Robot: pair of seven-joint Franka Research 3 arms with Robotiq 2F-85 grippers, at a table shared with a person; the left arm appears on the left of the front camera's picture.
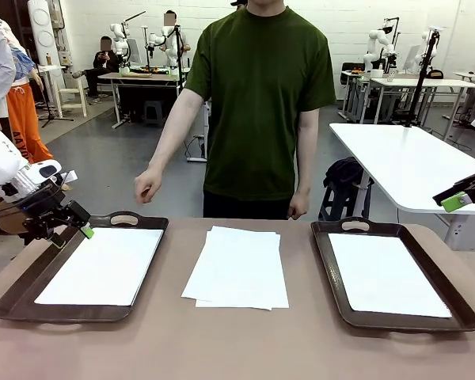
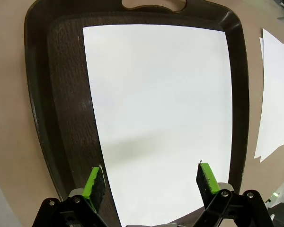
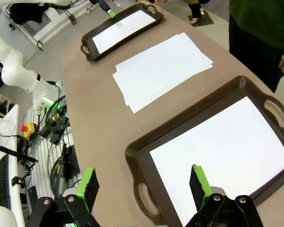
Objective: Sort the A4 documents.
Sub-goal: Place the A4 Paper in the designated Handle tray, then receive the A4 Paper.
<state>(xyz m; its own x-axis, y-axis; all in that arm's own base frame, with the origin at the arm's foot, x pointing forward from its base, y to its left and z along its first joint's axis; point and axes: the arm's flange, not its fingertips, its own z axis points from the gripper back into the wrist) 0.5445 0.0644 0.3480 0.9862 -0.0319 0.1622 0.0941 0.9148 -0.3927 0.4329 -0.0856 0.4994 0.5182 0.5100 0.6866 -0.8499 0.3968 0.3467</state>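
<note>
A loose stack of white A4 sheets [image 1: 237, 267] lies on the brown table between two dark brown trays; the stack [image 3: 162, 71] also shows in the right wrist view and its edge [image 2: 273, 97] in the left wrist view. One sheet [image 1: 103, 265] lies in the left tray [image 1: 32, 273], another sheet [image 1: 386, 274] in the right tray [image 1: 332, 269]. My left gripper [image 1: 73, 226] hovers open over the left tray's far left corner, its pads [image 2: 95, 182] apart above the sheet [image 2: 161, 113]. My right gripper [image 1: 463, 199] hangs high at the right, open above the right tray [image 3: 146, 165] and its sheet [image 3: 222, 151].
A person in a green shirt [image 1: 257, 103] stands at the far side, one arm held out toward the left tray, the other hand hanging near the table edge. A white table [image 1: 412, 158] stands behind at the right. Cables and equipment [image 3: 52, 123] lie beyond the table's edge in the right wrist view.
</note>
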